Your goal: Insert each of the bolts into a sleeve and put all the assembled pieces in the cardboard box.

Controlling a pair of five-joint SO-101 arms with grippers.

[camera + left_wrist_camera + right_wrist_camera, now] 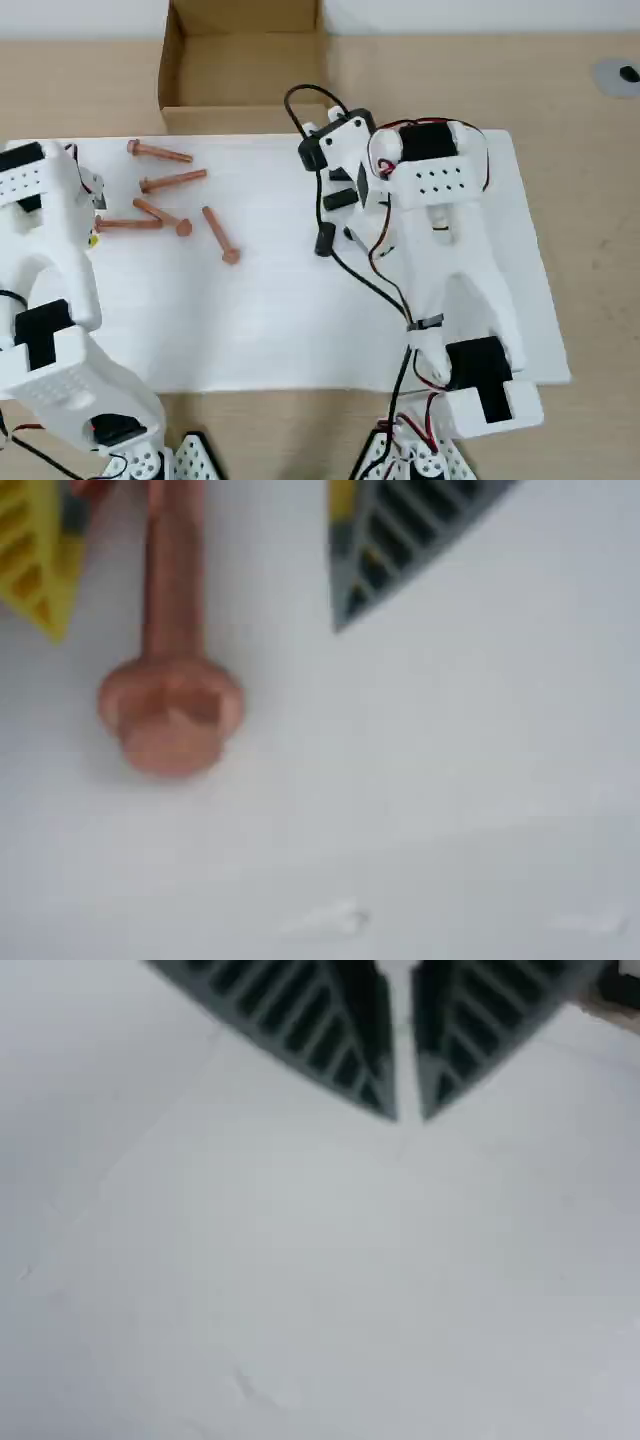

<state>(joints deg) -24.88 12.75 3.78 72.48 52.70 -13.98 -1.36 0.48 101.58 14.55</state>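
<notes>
Five bolts [173, 181] lie loose on the left part of the white sheet [300, 320] that covers the bench [590, 200]. All are well apart from the cardboard box [240, 60] at the far edge. Key relation: the left claw [195, 628] stands wide and straddles one bolt [170, 680]. The shaft runs lengthwise between the fingers, closer to the yellow finger [35, 560] than to the dark ribbed finger [400, 540], and the head lies outside the tips on the camera side. Whether either finger touches the shaft: cannot tell. From above this looks to be the bolt [130, 224] lying crosswise on the sheet, long axis roughly side to side, with one end running under the left arm [50, 230]. Judgement: on closing, the yellow finger would meet the shaft first and may roll it, so centring matters. The right claw [405, 1110] is pinched to a thin slit and holds nothing. It sits low over bare sheet, well apart from the bolts, so the left arm is plainly nearer. Unclear: a small dark cylinder [325, 240] beside the right arm could be a sleeve or part of the rig, cannot tell.
</notes>
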